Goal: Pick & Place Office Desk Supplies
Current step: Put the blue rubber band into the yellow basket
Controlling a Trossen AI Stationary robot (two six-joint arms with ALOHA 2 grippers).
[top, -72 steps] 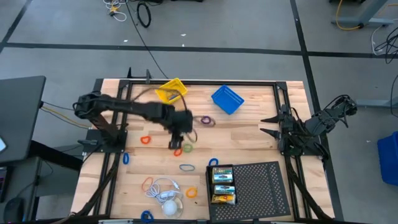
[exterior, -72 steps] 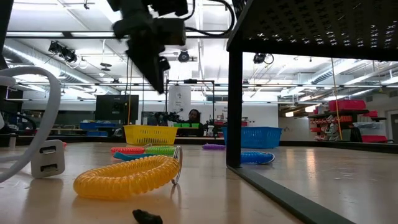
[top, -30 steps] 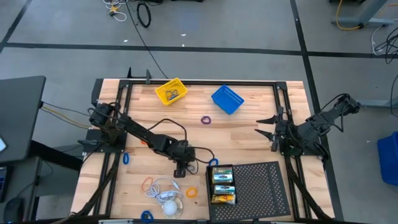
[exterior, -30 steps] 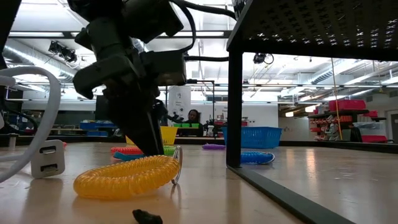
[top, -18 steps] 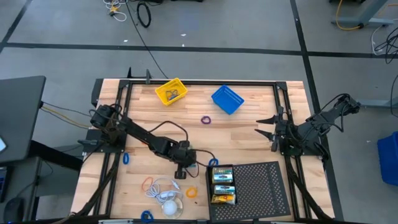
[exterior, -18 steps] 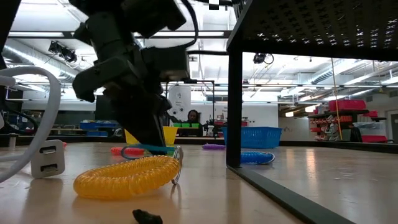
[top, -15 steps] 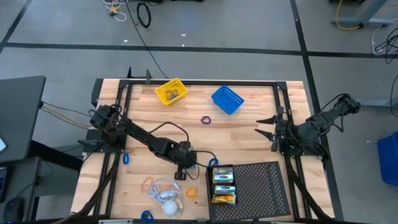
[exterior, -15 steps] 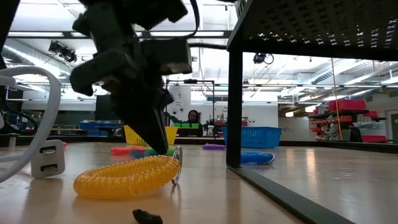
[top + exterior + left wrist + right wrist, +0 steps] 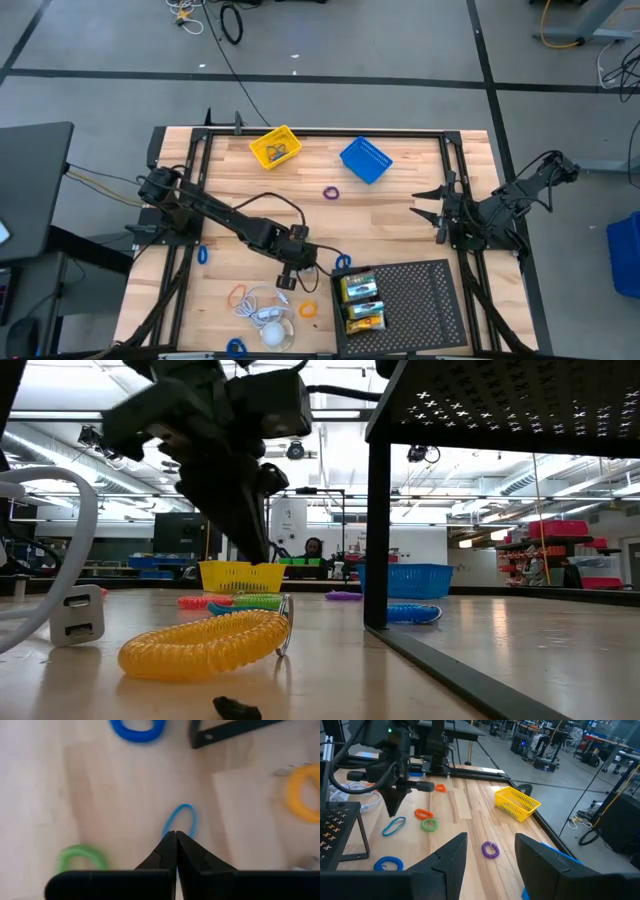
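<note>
Now lifted left tool (image 9: 176, 836), shut above thin blue loop (image 9: 181, 820).

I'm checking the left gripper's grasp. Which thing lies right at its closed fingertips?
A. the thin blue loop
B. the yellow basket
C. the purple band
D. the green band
A: in the left wrist view the left gripper is shut with its tips at the edge of the thin blue loop; the green band lies off to one side.

The robot has two black arms with black cables looping along them, and each ends in two pointy black fingers (image 9: 192, 855).
</note>
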